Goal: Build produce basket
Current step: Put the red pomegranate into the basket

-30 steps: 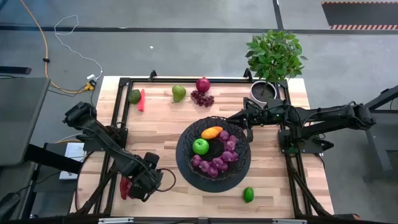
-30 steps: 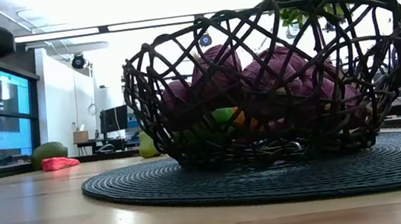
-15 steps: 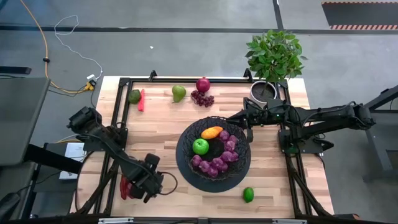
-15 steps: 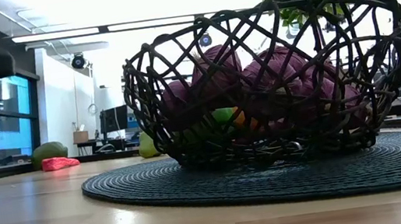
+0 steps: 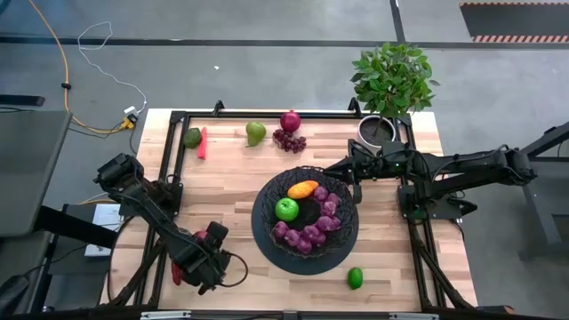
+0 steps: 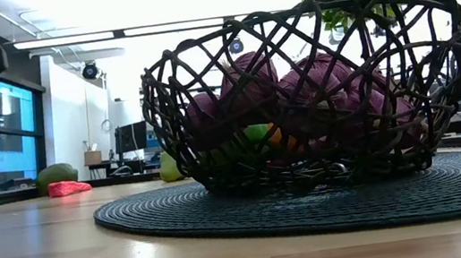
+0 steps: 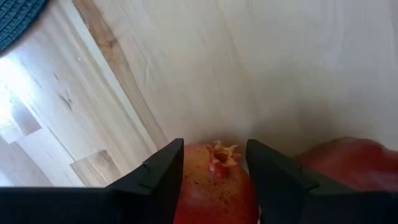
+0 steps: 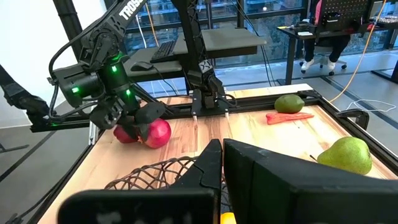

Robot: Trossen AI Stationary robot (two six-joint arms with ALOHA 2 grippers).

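My basket (image 5: 305,220) sits mid-table holding purple bulbs (image 5: 313,227), a green apple (image 5: 286,209) and an orange fruit (image 5: 302,189). My left gripper (image 7: 214,163) straddles a pomegranate (image 7: 214,186); my right gripper (image 5: 331,166) is pressed together.

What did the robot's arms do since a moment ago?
The left claw came down by the table's near edge and closed in around a red pomegranate. The right claw stayed shut beside the basket; all other fruit stayed put.
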